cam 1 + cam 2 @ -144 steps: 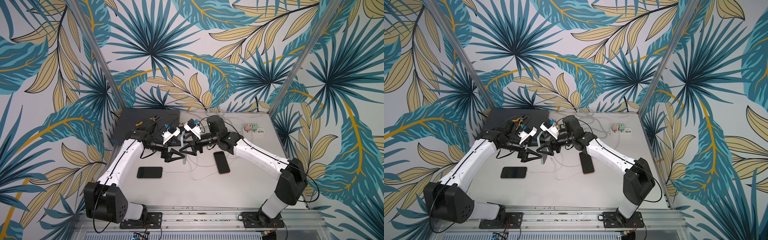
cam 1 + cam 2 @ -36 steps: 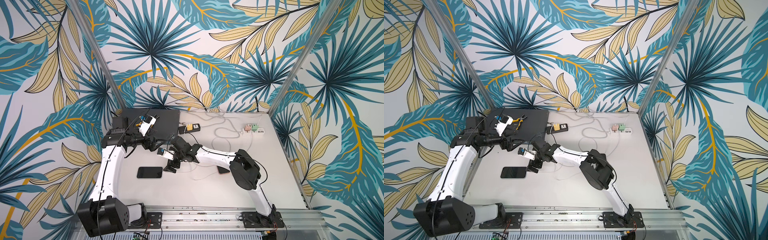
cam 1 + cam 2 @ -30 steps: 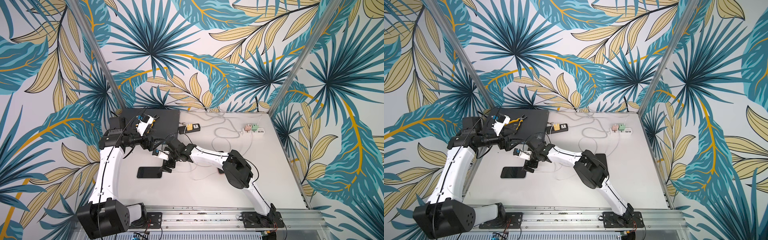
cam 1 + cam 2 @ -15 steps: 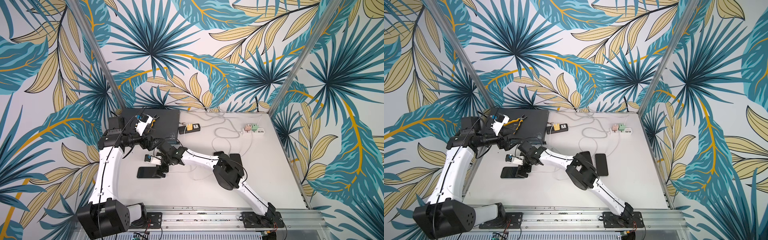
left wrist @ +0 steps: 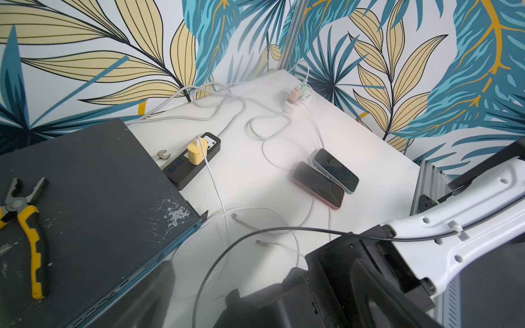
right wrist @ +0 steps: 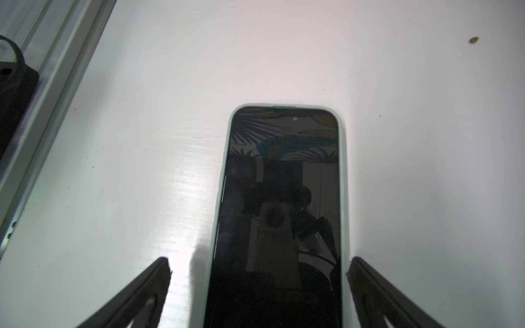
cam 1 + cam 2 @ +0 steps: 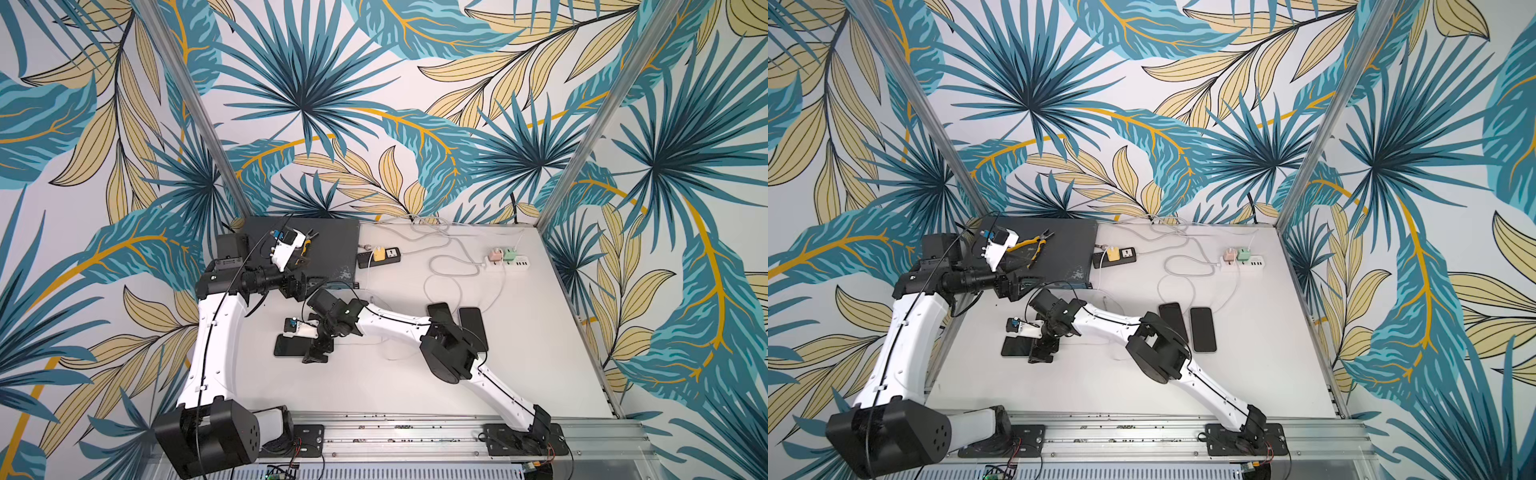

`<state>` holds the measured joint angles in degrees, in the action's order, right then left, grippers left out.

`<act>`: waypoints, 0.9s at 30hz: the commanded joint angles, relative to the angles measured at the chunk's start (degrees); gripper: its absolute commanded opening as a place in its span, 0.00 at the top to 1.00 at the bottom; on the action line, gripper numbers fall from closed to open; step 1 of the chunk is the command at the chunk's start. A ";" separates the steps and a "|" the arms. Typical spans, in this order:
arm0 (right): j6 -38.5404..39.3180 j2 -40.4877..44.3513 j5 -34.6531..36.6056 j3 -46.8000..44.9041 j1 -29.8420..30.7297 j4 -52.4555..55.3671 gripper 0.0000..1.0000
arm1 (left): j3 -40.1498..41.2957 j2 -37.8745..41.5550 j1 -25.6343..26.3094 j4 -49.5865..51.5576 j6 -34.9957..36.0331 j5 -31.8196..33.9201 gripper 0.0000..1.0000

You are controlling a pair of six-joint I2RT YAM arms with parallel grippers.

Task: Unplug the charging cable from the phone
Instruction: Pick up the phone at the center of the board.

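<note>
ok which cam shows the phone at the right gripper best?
Right wrist: the phone fills the frame, dark screen up, light case, framed by the open right gripper. Both top views show the phone small and partly covered by that gripper. The left wrist view doesn't show it.

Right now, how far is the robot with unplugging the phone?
Done: the right claw is lined up, open, one finger on each side of the phone. In hand: nothing gripped. Left: the unplugging itself; the phone's plug end is hidden under the claw in both top views.
</note>
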<state>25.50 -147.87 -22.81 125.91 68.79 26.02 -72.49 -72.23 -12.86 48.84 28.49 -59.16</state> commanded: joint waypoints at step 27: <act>-8.11 4.30 6.03 -3.33 -0.05 2.70 0.49 | -1.38 0.88 -0.58 0.02 -0.08 -0.23 0.00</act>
<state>20.86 -147.30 -16.93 124.64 69.08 26.00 -72.49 -72.20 -12.86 48.86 28.51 -59.13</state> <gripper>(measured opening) 0.764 0.999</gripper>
